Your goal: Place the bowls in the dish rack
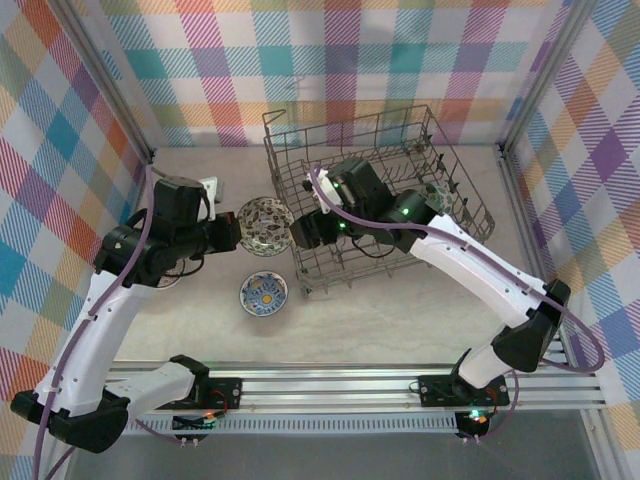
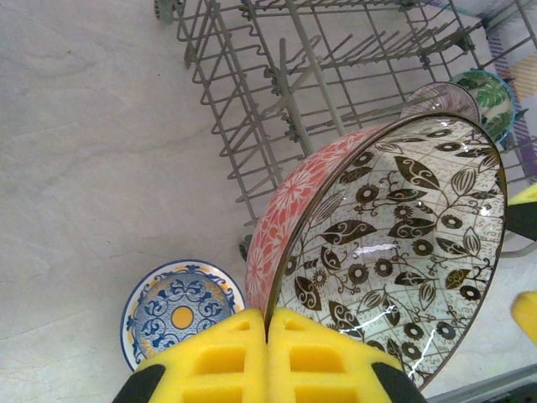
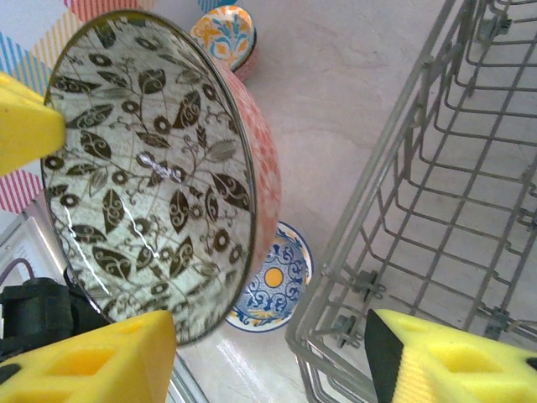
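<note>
A bowl with dark leaves and flowers inside and a red floral outside (image 2: 394, 252) hangs on edge just left of the dish rack (image 1: 375, 190). My left gripper (image 2: 268, 323) is shut on its rim and shows from above (image 1: 232, 232). The same bowl (image 3: 151, 168) fills the left of the right wrist view. My right gripper (image 3: 264, 353) stands open there, its left finger (image 3: 92, 361) close under the bowl's lower rim and its right finger (image 3: 453, 365) over the rack's corner (image 3: 394, 210). From above, the right gripper (image 1: 305, 230) sits at the rack's left side beside the bowl (image 1: 265, 222).
A blue and yellow bowl (image 1: 263, 293) lies flat on the table in front of the rack's left corner. A green-leaf bowl (image 2: 485, 94) stands inside the rack at its far end. An orange-teal bowl (image 3: 225, 34) sits on the table beyond the held one.
</note>
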Controlling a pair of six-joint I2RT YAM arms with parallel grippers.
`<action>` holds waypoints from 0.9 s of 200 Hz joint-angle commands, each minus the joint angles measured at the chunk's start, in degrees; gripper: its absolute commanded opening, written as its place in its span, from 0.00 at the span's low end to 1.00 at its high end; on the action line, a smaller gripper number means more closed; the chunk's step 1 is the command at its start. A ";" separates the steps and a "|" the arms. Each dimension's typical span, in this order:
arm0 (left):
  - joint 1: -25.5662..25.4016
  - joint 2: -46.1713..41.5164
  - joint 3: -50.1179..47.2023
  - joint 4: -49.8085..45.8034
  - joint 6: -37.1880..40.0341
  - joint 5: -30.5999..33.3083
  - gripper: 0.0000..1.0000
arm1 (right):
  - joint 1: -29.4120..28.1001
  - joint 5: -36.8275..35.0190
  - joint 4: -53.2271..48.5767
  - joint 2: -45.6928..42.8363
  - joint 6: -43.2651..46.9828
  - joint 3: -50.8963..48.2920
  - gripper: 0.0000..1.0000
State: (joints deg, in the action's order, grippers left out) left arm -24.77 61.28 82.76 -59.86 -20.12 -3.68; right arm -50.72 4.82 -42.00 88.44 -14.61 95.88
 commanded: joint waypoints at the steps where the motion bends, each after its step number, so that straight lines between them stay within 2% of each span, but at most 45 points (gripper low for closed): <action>1: -1.01 -1.46 0.93 3.31 -1.60 -1.41 0.00 | -0.26 1.25 2.28 1.95 -1.78 2.59 0.59; 19: -1.47 -1.53 0.87 3.52 -1.73 -1.33 0.00 | -0.29 0.13 2.13 2.84 -2.89 3.17 0.54; 44: -2.23 -1.76 0.03 3.90 -2.14 -1.17 0.00 | -0.28 0.52 2.81 3.30 -3.88 3.01 0.39; 71: -3.23 -2.35 -1.36 4.54 -2.72 0.14 0.00 | -0.26 0.26 3.37 3.01 -4.84 2.53 0.28; 101: -3.85 -2.47 -2.29 4.57 -2.72 1.55 0.00 | -0.26 -1.20 3.65 2.02 -5.34 1.82 0.26; 131: -4.74 -2.30 -2.92 5.22 -3.07 1.58 0.00 | -0.27 -1.52 3.49 2.00 -5.57 1.60 0.13; 151: -5.45 -1.98 -3.12 5.84 -3.43 1.55 0.00 | -0.26 -1.53 3.04 2.49 -5.58 1.90 0.11; 180: -6.14 -1.62 -3.11 6.24 -3.56 1.49 0.00 | -0.26 -1.55 2.44 3.04 -5.45 2.30 0.03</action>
State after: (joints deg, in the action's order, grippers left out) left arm -29.95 60.16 79.94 -56.97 -22.94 -1.83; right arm -50.65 2.13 -40.45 91.57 -20.21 97.19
